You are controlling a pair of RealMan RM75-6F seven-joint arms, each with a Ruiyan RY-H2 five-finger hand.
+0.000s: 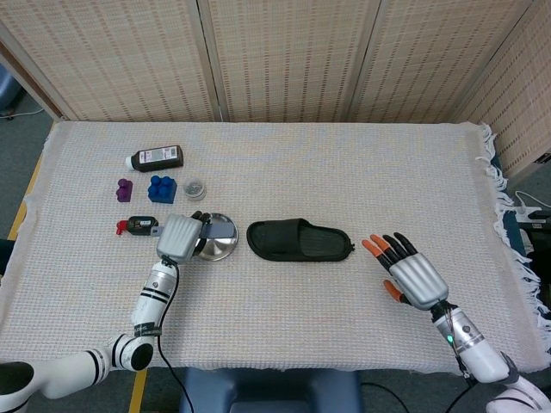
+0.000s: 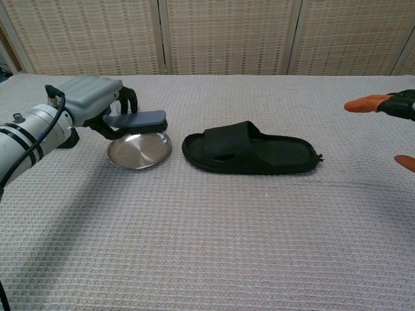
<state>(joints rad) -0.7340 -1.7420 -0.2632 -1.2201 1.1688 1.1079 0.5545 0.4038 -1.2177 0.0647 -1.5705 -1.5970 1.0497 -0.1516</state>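
My left hand [image 1: 179, 237] [image 2: 94, 103] grips a grey-blue brush [image 2: 137, 121] [image 1: 217, 231] by its handle, and the bristles hang a little above a round silver plate [image 2: 139, 150] [image 1: 216, 250]. A black slipper [image 1: 300, 240] [image 2: 249, 149] lies on its sole just right of the plate, toe end toward it. My right hand [image 1: 411, 274] [image 2: 389, 107] hovers to the right of the slipper with orange-tipped fingers spread and nothing in it. In the chest view only its fingertips show at the right edge.
Behind and left of the plate lie a dark bottle [image 1: 155, 157], a purple brick [image 1: 124, 189], a blue brick [image 1: 161, 188], a small clear jar [image 1: 195, 188] and a red-capped item [image 1: 136, 226]. The woven cloth [image 1: 344, 163] ends in a fringe [image 1: 495, 163] at the right.
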